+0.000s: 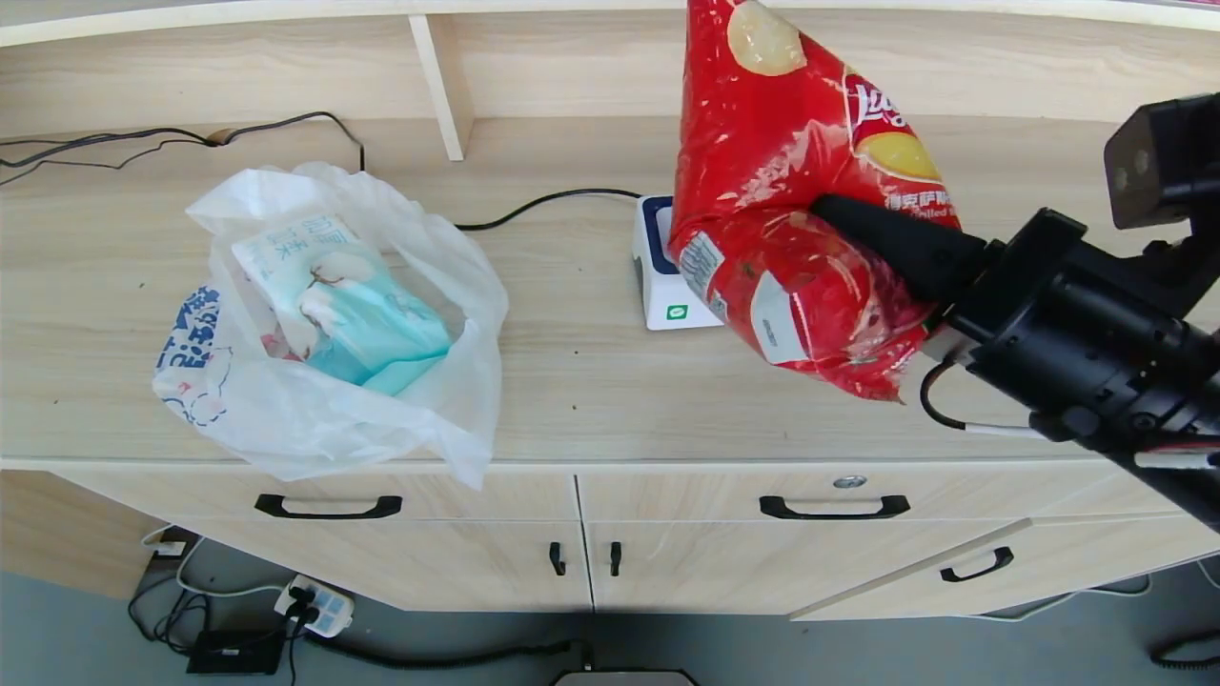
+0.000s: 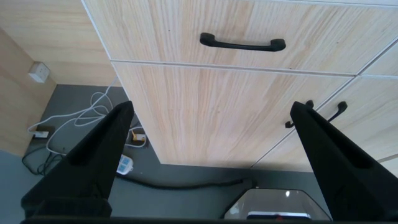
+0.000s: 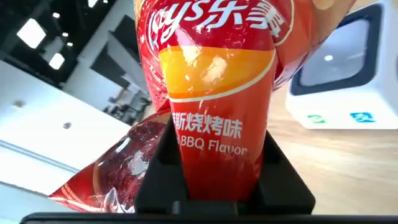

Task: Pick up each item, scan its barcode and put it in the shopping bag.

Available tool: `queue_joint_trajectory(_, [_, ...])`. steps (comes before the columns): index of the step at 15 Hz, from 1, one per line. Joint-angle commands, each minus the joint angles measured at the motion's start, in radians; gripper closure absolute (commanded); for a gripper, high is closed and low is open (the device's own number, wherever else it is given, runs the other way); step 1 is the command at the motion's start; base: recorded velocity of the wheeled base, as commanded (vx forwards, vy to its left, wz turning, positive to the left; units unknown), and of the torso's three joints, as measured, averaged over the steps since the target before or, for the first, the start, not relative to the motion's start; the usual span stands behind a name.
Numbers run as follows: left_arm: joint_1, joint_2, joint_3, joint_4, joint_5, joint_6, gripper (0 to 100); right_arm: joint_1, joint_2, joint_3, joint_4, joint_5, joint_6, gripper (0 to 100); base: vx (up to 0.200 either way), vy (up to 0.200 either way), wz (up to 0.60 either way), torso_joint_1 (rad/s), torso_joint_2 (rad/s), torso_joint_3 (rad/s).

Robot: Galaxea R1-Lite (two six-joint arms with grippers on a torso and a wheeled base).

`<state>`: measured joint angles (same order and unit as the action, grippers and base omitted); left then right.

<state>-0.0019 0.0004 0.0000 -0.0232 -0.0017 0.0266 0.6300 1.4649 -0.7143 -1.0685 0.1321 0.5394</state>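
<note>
right gripper (image 1: 839, 221): clamped on the red chip bag (image 1: 777, 181), black fingers (image 3: 166, 146) pinching its middle, held above the right part of the counter (image 1: 572, 381).
chip bag: off the counter and tilted, its lower left corner in front of the white scanner (image 1: 665, 297) (a white label patch faces the near side).
scanner: near the counter's middle, with a black cable (image 1: 543, 202) running to the far left.
shopping bag (image 1: 286, 419): thin white plastic, lying open on the left, well apart from the scanner; a teal and white soft pack (image 1: 348, 305) lies inside.
left gripper (image 2: 211, 121): fingers spread wide with nothing between them, low in front of the cabinet drawers (image 2: 205, 106).
</note>
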Motion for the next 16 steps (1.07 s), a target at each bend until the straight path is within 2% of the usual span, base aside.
queue_joint_trajectory(1, [0.0, 0.001, 0.0, 0.0, 0.0, 0.001, 0, -0.084, 0.054, -0.175, 0.177, -0.1, -0.233, 100, 0.0, 0.0, 0.0, 0.0, 0.0, 0.0])
queue_joint_trajectory(3, [0.0, 0.001, 0.0, -0.001, 0.0, -0.001, 0, -0.084, 0.132, -0.31, 0.213, -0.135, -0.348, 100, 0.0, 0.0, 0.0, 0.0, 0.0, 0.0])
queue_joint_trajectory(6, [0.0, 0.001, 0.0, -0.001, 0.0, -0.002, 0, -0.044, 0.213, -0.43, 0.213, -0.227, -0.487, 100, 0.0, 0.0, 0.0, 0.0, 0.0, 0.0])
queue_joint_trajectory(7, [0.0, 0.001, 0.0, -0.001, 0.0, -0.002, 0, -0.016, 0.23, -0.438, 0.211, -0.233, -0.573, 100, 0.0, 0.0, 0.0, 0.0, 0.0, 0.0])
queue_joint_trajectory(10, [0.0, 0.001, 0.0, -0.006, 0.0, 0.001, 0, -0.015, 0.25, -0.424, 0.193, -0.21, -0.74, 100, 0.0, 0.0, 0.0, 0.0, 0.0, 0.0])
queue_joint_trajectory(13, [0.0, 0.001, 0.0, -0.007, 0.0, 0.001, 0, -0.006, 0.252, -0.367, 0.133, -0.193, -0.782, 100, 0.0, 0.0, 0.0, 0.0, 0.0, 0.0])
queue_joint_trajectory(16, [0.0, 0.001, 0.0, -0.007, 0.0, -0.004, 0, 0.01, 0.241, -0.383, 0.124, -0.197, -0.782, 100, 0.0, 0.0, 0.0, 0.0, 0.0, 0.0])
